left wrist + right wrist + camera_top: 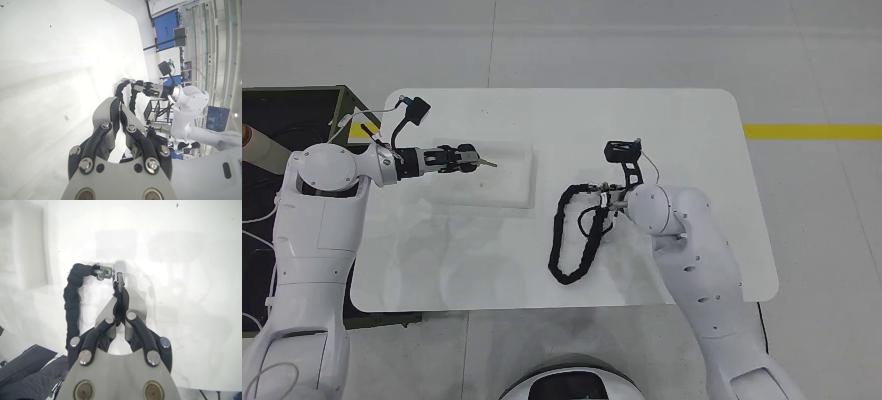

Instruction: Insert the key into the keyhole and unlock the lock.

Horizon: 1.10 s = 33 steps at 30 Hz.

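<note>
On the white table [692,120], the left gripper [470,159] pinches the key [487,163] by its bow (leaving the blade free), well apart from the chain lock [564,240], long axis about level, tip aimed lockward. The right gripper [118,298] clamps the lock's sleeved chain just beside its metal head [105,273], likely steadying it for insertion.

White table [692,130], black chain lock [556,240], white slab [512,187] alongside
</note>
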Tool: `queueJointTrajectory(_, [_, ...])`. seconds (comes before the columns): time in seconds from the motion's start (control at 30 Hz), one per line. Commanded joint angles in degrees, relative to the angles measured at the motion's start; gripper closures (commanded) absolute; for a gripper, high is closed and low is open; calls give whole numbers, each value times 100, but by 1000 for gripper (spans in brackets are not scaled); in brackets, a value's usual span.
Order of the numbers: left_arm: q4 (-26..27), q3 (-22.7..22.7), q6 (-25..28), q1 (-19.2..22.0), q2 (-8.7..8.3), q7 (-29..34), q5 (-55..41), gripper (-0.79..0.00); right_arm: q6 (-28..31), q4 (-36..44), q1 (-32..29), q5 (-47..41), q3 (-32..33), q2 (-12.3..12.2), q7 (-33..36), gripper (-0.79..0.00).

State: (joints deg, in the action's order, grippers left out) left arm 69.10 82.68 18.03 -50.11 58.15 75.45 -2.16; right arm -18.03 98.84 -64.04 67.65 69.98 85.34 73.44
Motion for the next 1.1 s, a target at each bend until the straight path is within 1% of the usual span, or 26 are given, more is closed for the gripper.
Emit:
queueJointTrajectory(0.0, [0,0,0,0,0,0,0,0,320,380,-253,-380,389,-30,-99,0])
queueJointTrajectory(0.1, [0,0,0,0,0,0,0,0,913,756,-562,-973,721,-67,-285,0])
queueJointTrajectory(0.13, [0,0,0,0,0,0,0,0,1005,794,-632,-1114,805,-76,-313,0])
queueJointTrajectory(0.5, [0,0,0,0,0,0,0,0,1005,794,-632,-1114,805,-76,-313,0])
queueJointTrajectory(0.53, [0,0,0,0,0,0,0,0,1012,833,-736,-1126,806,-78,-368,0])
queueJointTrajectory(0.57, [0,0,0,0,0,0,0,0,1077,1003,-1044,-1042,828,-93,-630,0])
queueJointTrajectory(0.63, [0,0,0,0,0,0,0,0,1096,1083,-1293,-575,779,-117,-947,0])
queueJointTrajectory(0.7, [0,0,0,0,0,0,0,0,1179,1105,-1344,-56,567,-127,-1164,0])
queueJointTrajectory(0.77, [0,0,0,0,0,0,0,0,1138,1166,-1371,604,359,-134,-1245,0])
queueJointTrajectory(0.9, [0,0,0,0,0,0,0,0,1038,1331,-1394,2044,-72,-133,-1104,0])
queueJointTrajectory(0.97, [0,0,0,0,0,0,0,0,989,1431,-1407,2923,-307,-126,-1040,0])
queueJointTrajectory(1.07, [0,0,0,0,0,0,0,0,985,1525,-1437,4102,-644,-95,-798,0])
